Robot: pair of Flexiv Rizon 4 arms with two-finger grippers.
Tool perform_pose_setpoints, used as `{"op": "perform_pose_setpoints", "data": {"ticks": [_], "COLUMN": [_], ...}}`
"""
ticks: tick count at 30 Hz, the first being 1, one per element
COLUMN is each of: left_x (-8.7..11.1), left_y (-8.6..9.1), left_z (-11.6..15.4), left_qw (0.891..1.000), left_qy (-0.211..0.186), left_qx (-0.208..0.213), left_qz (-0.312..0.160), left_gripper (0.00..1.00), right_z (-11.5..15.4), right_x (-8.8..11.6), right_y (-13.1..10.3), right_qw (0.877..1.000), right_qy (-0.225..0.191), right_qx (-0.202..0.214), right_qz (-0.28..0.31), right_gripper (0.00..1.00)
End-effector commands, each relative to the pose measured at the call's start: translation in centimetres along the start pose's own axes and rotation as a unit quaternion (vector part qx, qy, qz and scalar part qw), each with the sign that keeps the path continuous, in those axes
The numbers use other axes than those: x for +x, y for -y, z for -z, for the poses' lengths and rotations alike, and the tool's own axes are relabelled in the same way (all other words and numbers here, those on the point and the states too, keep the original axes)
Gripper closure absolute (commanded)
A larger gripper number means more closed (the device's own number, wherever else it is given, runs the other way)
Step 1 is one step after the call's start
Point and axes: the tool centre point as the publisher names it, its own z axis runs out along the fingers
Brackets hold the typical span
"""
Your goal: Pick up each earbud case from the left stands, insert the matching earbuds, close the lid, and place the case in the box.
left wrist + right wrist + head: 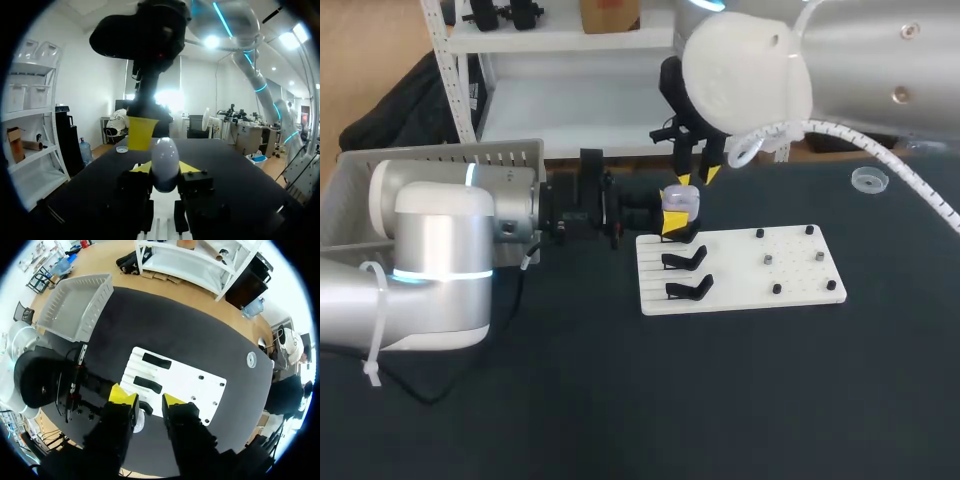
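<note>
A pale lavender earbud case (pixel 681 199) is held just off the far left corner of the white board (pixel 800 262). My left gripper (pixel 670 224) comes in from the left and is shut on it. In the left wrist view the case (pixel 165 156) stands upright between the yellow tips of the left gripper (pixel 165 168). My right gripper (pixel 698 176) hangs right above the case, fingers apart, nothing visible between them. In the right wrist view the right gripper (pixel 147 397) is open over the board (pixel 200 390), and the case (pixel 139 422) shows only partly, under one finger.
Three empty black stands (pixel 685 260) (pixel 687 288) sit on the board's left part, and small pegs (pixel 768 259) dot its right part. A grey basket (pixel 440 160) stands at the far left. A small clear disc (pixel 869 180) lies at the far right.
</note>
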Motion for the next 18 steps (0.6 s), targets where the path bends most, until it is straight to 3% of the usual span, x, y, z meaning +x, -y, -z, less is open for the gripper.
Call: {"op": "perform_pose_setpoints", "data": {"ticks": [1, 4, 9, 12, 18], "left_x": [0.0, 0.0, 0.0, 0.0, -0.9], "left_y": [0.0, 0.0, 0.0, 0.0, -0.3], "left_z": [0.0, 0.0, 0.0, 0.0, 1.1], "left_qw": [1.000, 1.000, 1.000, 1.000, 1.000], "left_qy": [0.001, 0.001, 0.001, 0.001, -0.002], "left_qx": [-0.001, -0.001, -0.001, -0.001, 0.003], "left_qz": [0.000, 0.000, 0.000, 0.000, -0.010], "left_gripper": [1.00, 1.00, 1.00, 1.00, 1.00], "right_z": [0.1, 1.2, 4.0, 4.6, 4.4], "right_x": [0.8, 0.5, 0.9, 2.7, 6.9], "right_y": [0.1, 0.8, 2.7, 3.6, 5.0], "right_qw": [1.000, 0.999, 0.996, 0.993, 0.987], "right_qy": [0.010, 0.033, 0.068, 0.085, 0.105], "right_qx": [0.001, 0.004, -0.029, -0.048, -0.079], "right_qz": [-0.001, -0.008, -0.053, -0.070, -0.094], "right_gripper": [0.71, 0.70, 0.68, 0.66, 0.44]}}
